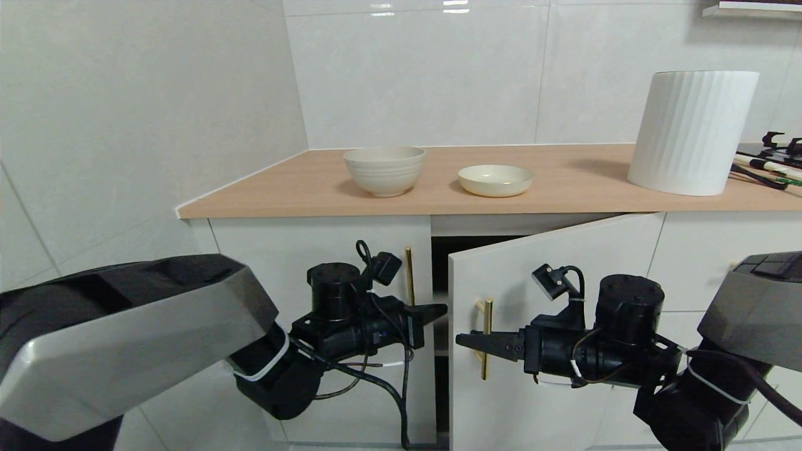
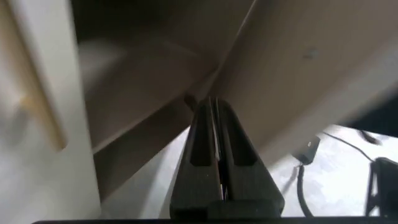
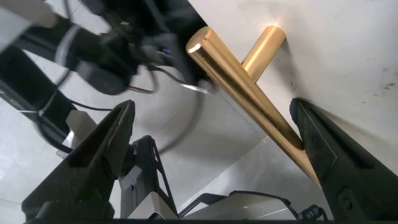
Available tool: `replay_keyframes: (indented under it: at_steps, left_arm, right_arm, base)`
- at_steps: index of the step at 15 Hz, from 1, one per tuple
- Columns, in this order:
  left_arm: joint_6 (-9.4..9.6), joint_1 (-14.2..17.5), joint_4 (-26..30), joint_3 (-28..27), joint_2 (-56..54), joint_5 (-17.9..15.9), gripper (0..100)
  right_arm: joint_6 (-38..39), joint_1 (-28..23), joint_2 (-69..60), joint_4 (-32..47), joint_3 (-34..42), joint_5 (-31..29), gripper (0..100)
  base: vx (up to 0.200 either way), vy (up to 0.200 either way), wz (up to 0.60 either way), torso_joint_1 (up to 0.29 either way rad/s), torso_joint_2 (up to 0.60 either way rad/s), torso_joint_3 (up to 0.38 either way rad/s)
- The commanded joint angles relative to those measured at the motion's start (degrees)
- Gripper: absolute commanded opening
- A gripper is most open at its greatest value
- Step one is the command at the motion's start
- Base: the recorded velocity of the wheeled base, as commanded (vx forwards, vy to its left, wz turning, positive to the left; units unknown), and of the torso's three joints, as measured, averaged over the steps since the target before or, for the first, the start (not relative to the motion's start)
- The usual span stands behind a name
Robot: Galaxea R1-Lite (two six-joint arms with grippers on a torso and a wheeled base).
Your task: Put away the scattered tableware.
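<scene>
A deep cream bowl and a shallow cream dish stand side by side on the wooden countertop. Below it, the right cabinet door hangs partly open. My left gripper is shut with nothing in it, its tip at the dark gap between the doors; in the left wrist view this left gripper points into the cabinet's inside. My right gripper is at the open door's gold handle. In the right wrist view the right gripper is open, the gold handle lying between its fingers, unclamped.
A tall white ribbed container stands at the counter's right, with several utensils beyond it. The shut left door carries its own gold handle. Tiled walls close off the back and left.
</scene>
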Motion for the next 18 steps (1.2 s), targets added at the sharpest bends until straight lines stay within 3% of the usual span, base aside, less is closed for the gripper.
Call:
replay_keyframes:
  at_steps: [1,8,11,15,18]
  left_arm:
    - [0.01,-1.1,0.0,-3.9,4.2,0.2,0]
    - [0.10,-5.4,-1.0,-6.1,4.1,2.1,0]
    - [0.10,-6.0,-2.9,-5.8,3.9,2.8,0]
    - [0.10,-6.1,-3.4,-5.6,4.0,3.1,0]
    - [0.10,-6.2,-3.4,-5.7,3.8,3.1,0]
  right_arm:
    - [0.0,-0.1,0.4,0.0,0.1,0.0,100]
    - [-1.3,-0.1,0.3,-0.1,1.1,-0.6,100]
    - [-8.9,-1.9,-0.1,-0.3,2.6,-3.5,100]
    - [-17.2,-3.3,-5.5,-0.2,12.0,-4.1,100]
    - [-21.6,-4.4,-8.1,-0.2,18.6,-10.4,100]
  base:
    - [0.000,0.000,0.00,0.000,0.00,0.000]
    - [0.000,0.000,0.00,0.000,0.00,0.000]
    - [0.000,0.000,0.00,0.000,0.00,0.000]
    - [0.000,0.000,0.00,0.000,0.00,0.000]
    - [0.000,0.000,0.00,0.000,0.00,0.000]
